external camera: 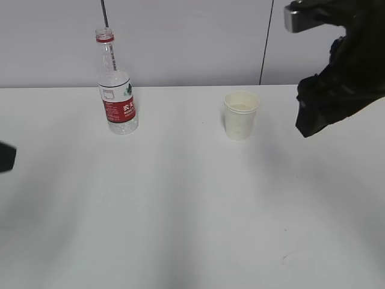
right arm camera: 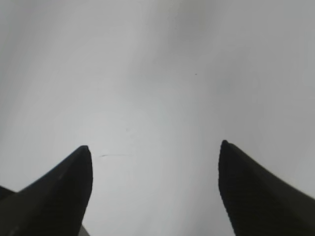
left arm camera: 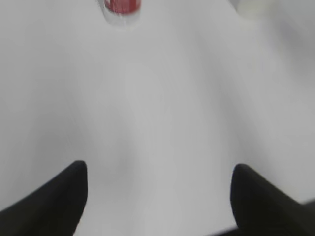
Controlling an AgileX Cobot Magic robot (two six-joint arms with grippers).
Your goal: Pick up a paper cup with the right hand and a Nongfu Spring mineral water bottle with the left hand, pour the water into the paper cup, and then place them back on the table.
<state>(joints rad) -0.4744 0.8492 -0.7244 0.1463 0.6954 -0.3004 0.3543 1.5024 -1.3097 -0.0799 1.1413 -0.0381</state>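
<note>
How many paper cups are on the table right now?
1. The paper cup stands upright on the table, right of the bottle and apart from it. Nothing in view could hide another.

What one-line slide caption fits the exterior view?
Uncapped water bottle and paper cup stand apart on the white table; right end effector hovers beside the cup.

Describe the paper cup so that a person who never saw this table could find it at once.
On the white table, look at the far side, close to the grey wall. There the cup stands upright, right of the middle and apart from the bottle on the left. It is short, cream-white and plain, while the bottle is tall, clear and red-labelled.
</note>
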